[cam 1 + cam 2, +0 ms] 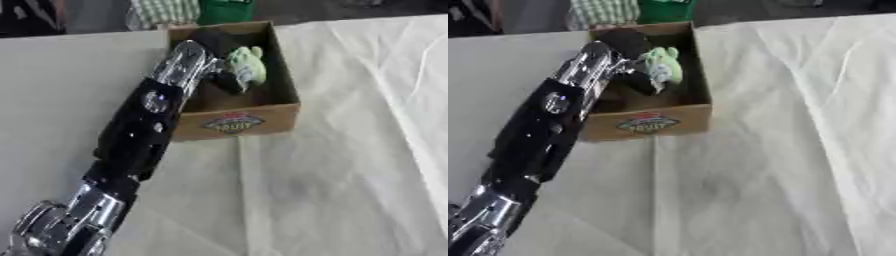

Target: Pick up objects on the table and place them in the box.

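A brown cardboard box (pixel 249 117) with a printed label on its front stands at the far middle of the table. My left arm reaches in from the lower left, and my left hand (pixel 229 77) is inside the box. Its dark fingers are curled round a pale green soft object (pixel 248 65), which sits above the box floor. The right hand shows in neither view.
A white wrinkled cloth (pixel 350 165) covers the table, with creases running down the right side. Beyond the far edge are a checked fabric (pixel 162 11) and something green (pixel 226 10).
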